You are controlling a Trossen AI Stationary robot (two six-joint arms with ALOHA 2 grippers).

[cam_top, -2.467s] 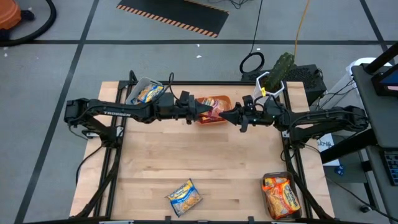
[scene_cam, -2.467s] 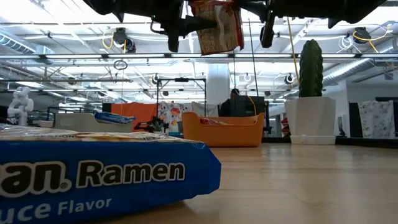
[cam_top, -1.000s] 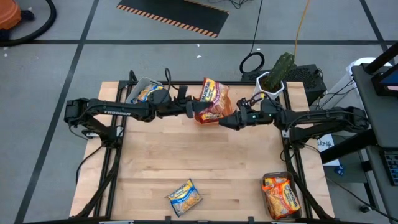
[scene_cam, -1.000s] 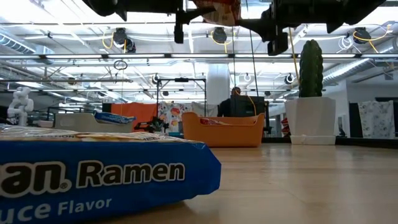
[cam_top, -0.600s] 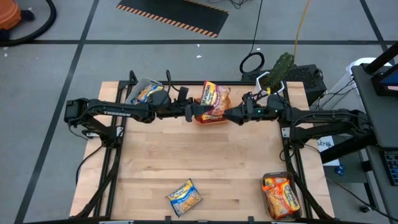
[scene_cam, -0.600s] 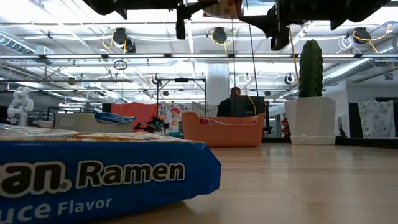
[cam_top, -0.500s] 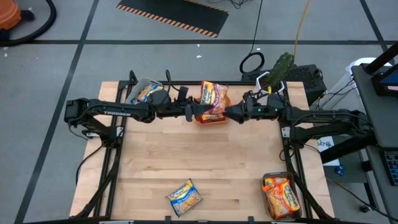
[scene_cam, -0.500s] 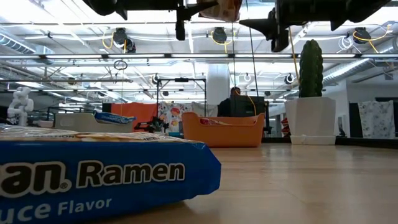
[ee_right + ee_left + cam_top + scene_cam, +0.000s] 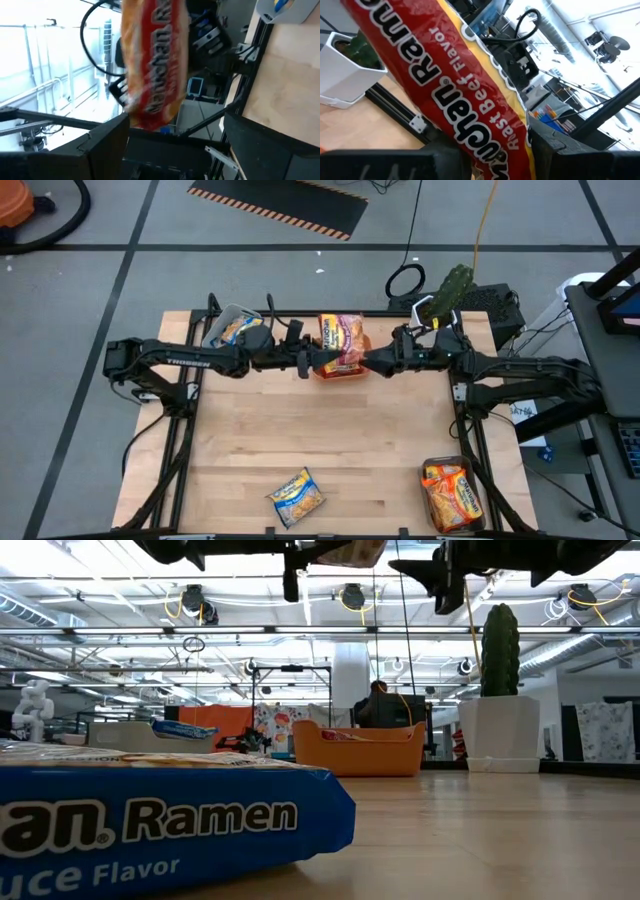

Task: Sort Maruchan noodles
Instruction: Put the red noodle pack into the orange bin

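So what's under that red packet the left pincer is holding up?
The orange bin, mostly covered by the red packet in the high view. The low view shows something red-and-white inside at its rim; the rest of its contents are hidden.

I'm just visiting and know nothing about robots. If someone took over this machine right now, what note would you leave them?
Left gripper: shut on a red noodle packet, held in the air above the orange bin at the table's far edge.
Right gripper: open, right beside that packet, not gripping it.
Done: some packets already lie in the grey bin at the far left and the clear bin at the near right.
Left: place the held packet, then sort the yellow-blue packet lying loose near the front edge.
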